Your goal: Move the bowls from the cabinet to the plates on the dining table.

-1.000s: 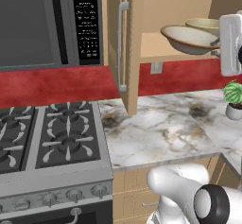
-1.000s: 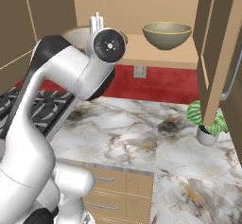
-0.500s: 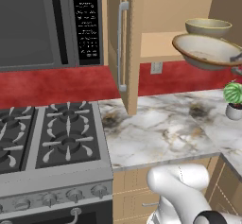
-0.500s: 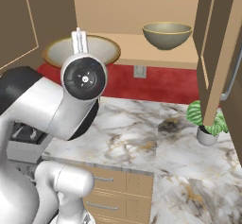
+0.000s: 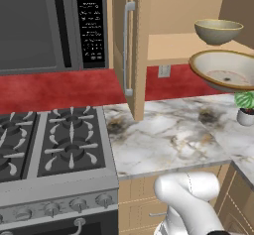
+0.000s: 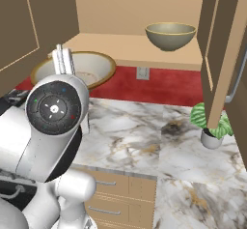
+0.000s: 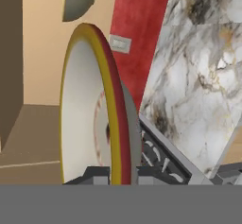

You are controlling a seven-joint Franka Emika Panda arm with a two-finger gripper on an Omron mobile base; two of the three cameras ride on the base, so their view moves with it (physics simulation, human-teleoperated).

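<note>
Far left, microwave point(image 5: 49, 26) w/ stove point(image 5: 49, 149) under it. Red backsplash point(image 5: 59, 88) runs behind both. Next over, cabinet point(image 5: 136, 50) door stands open, edge-on in the left base view, grey bar handle point(image 5: 128, 48) down its face. Below and to the right, marble counter point(image 5: 168, 135), dark smudges in the veining.

Inside the cabinet, deep bowl point(image 5: 218, 30) sits upright on the shelf point(image 5: 168, 48), toward the right. Same bowl in the right base view point(image 6: 171, 35), mid-shelf, well clear of the door.

Shallow bowl point(image 5: 225, 70) is off the shelf, up in the air, below and in front of the deep one, tilted, cream inside showing, tan rim. Above the counter, not touching it. Right base view has it point(image 6: 82, 68) just behind the arm's round joint, in front of the shelf's left end.

Tool point(image 7: 115, 173) is clamped shut on the shallow bowl's rim: hand view shows the rim point(image 7: 113, 105) edge-on, running straight down between the two tips, one tip each side. White stem of the hand point(image 6: 63, 61) pokes up at the bowl's near edge in the right base view.

Far right on the counter, sm. white pot w/ green plant point(image 5: 245, 107), just below the shallow bowl's right side in the left base view; in the right base view point(image 6: 212, 126) it sits beside the right door's lower corner.
</note>
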